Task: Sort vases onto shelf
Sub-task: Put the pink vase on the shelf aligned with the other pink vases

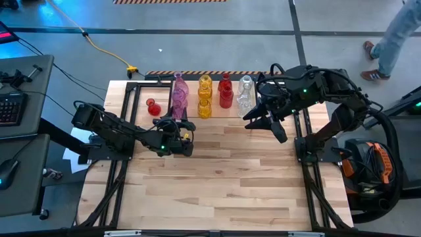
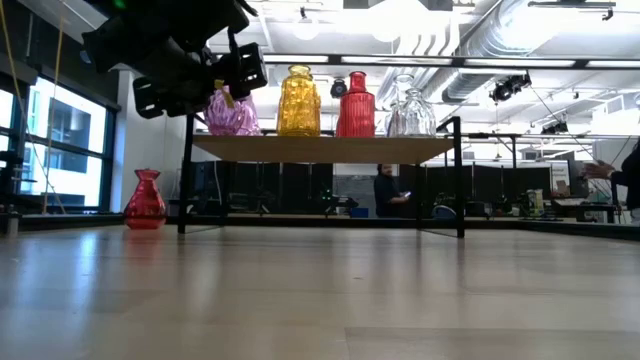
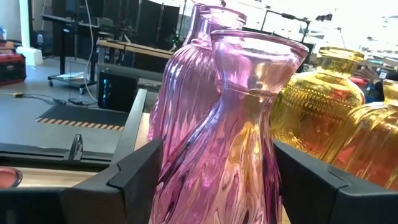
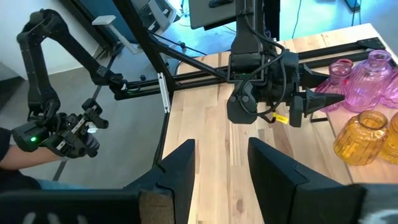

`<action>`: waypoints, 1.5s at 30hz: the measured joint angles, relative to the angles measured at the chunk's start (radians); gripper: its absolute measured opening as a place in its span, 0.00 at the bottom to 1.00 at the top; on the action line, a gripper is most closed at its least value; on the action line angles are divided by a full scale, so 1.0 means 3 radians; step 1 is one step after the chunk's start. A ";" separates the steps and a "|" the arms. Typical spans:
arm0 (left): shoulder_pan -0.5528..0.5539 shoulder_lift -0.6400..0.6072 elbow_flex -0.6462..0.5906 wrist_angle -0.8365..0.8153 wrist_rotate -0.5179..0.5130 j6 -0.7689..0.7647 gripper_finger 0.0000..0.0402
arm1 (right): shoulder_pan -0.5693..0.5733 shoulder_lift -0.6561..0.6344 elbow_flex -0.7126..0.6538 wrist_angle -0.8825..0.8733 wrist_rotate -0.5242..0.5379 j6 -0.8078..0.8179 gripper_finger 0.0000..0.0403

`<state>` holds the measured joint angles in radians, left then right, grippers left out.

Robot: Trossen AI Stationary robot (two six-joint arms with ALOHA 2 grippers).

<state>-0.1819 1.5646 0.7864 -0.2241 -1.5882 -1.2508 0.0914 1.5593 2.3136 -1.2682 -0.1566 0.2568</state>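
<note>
We have the left gripper [image 1: 186, 135] fingers clamped on a pink vase [image 3: 230, 143] at the shelf [image 2: 320, 148] edge, 9 o'clock end. Glass: rigid, slick, fragile; grip the waist. Right gripper [image 4: 217, 168] empty, fingers apart, hovering at 3 o'clock.

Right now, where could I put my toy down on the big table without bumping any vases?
The wide bare tabletop in front of the shelf is free. The shelf is crowded with pink vases, yellow vases, red vases and clear vases, with the left gripper reaching in.
</note>
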 joint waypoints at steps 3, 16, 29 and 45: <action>0.0051 0.0000 0.0000 0.0001 0.0007 0.0037 0.63 | 0.0000 0.0000 0.0000 0.0000 0.0058 0.0000 0.32; 0.0125 0.0001 0.0001 0.0051 0.0042 0.0102 0.63 | -0.0001 0.0000 0.0000 0.0000 0.0142 0.0025 0.32; 0.0139 0.0003 -0.0001 0.0071 0.0064 0.0192 0.67 | -0.0001 -0.0001 0.0000 0.0000 0.0140 0.0026 0.32; 0.0240 0.0017 -0.0019 0.0232 0.0479 0.0550 0.76 | 0.0000 -0.0001 0.0000 0.0000 0.0139 0.0026 0.32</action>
<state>-0.1098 1.5696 0.7806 -0.1545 -1.4446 -1.0858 0.0914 1.5589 2.3135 -1.2682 -0.1150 0.2646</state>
